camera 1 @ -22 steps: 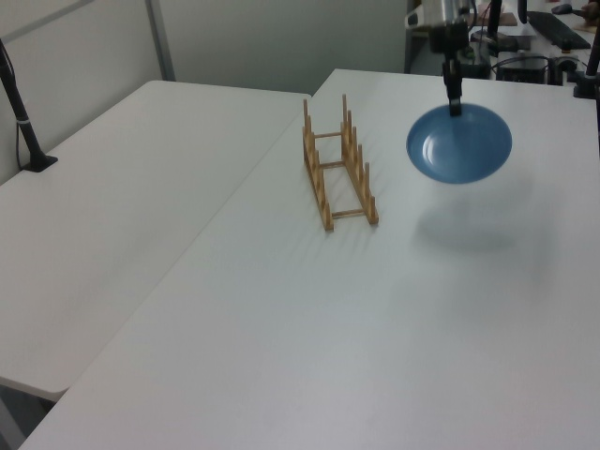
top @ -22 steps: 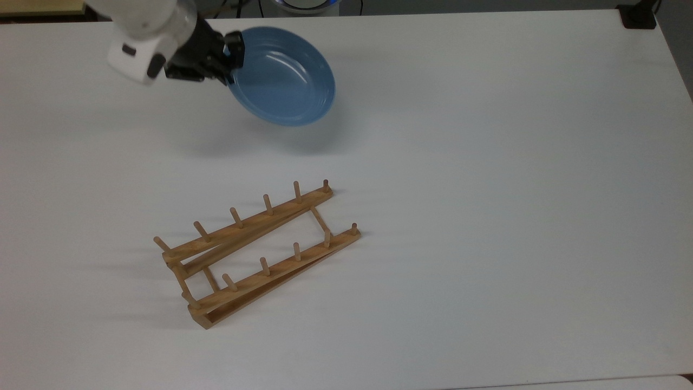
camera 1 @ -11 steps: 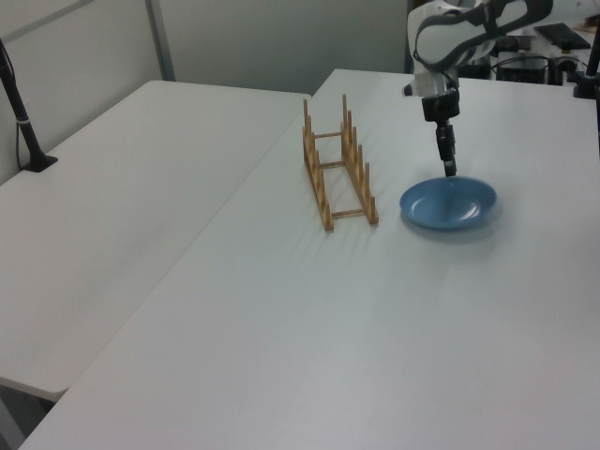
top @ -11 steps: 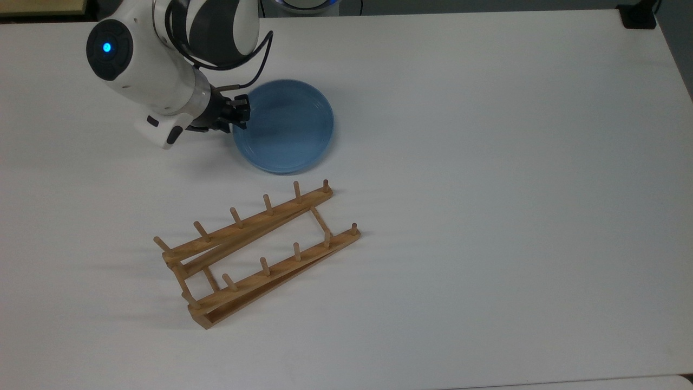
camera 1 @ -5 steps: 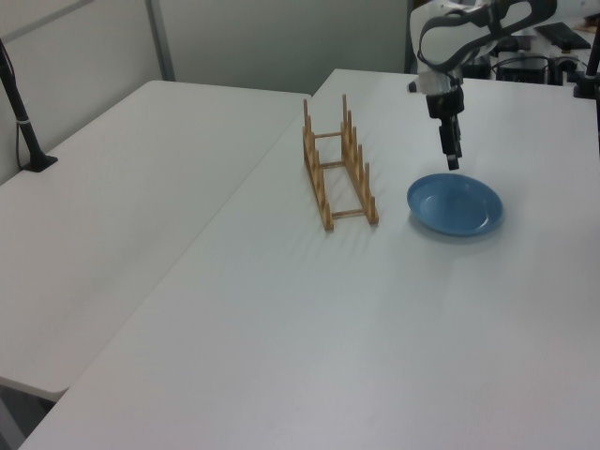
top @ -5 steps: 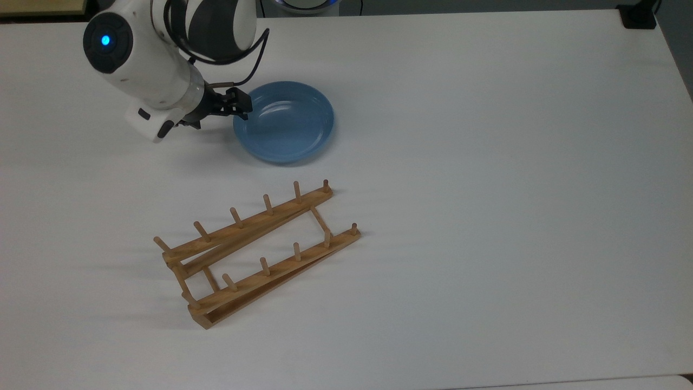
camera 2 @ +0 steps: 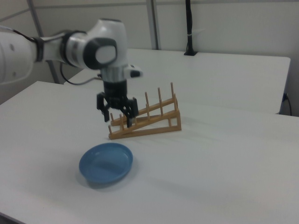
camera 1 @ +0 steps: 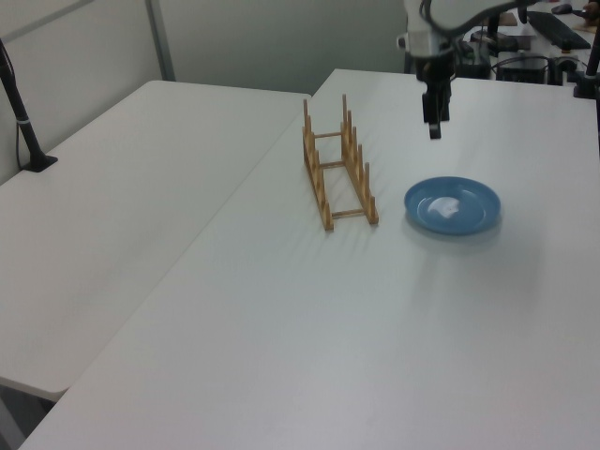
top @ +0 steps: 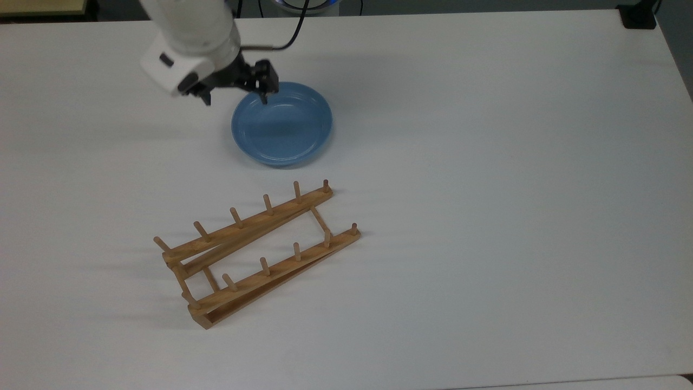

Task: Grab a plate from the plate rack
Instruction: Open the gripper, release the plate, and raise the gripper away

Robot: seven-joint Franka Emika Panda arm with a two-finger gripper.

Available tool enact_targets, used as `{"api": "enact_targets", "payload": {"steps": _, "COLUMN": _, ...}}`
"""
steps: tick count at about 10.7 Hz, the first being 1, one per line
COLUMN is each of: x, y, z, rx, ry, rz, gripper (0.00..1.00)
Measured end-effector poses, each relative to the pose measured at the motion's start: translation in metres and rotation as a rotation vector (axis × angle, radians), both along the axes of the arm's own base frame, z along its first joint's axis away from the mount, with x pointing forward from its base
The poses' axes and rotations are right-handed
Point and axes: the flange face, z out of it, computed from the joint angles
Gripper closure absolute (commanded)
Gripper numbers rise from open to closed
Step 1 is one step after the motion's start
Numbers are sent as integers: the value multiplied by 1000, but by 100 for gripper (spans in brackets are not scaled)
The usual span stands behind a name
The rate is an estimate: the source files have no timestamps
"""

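My gripper hangs in the air above the table, fingers spread apart and holding nothing. In the right view both fingers point down, with clear space between them and the plate below. In the top view my gripper sits over the plate's upper-left rim; in the left view my gripper is well above the plate.

The plate lies flat on the table, open side up, touching nothing but the tabletop. It is off the plate rack and near it: above the rack in the top view, to the left view's right of the rack, in front of the rack in the right view.

The rack stands upright on the table: 2 rails with pegs pointing up, no item in its slots.
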Motion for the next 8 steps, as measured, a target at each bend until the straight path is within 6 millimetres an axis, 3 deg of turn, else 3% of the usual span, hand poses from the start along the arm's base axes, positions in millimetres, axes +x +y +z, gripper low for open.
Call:
{"api": "enact_targets", "payload": {"steps": 2, "x": -17, "y": 26, "z": 52, "rx": -65, "ry": -15, "rz": 10, "gripper": 0}}
{"api": "enact_targets", "payload": {"steps": 4, "x": -32, "y": 45, "z": 85, "rx": -86, "ry": -44, "rz": -1, "gripper": 0}}
{"api": "enact_targets", "payload": {"steps": 8, "x": -35, "y": 40, "z": 92, "rx": -98, "ry": -55, "rz": -100, "gripper": 0}}
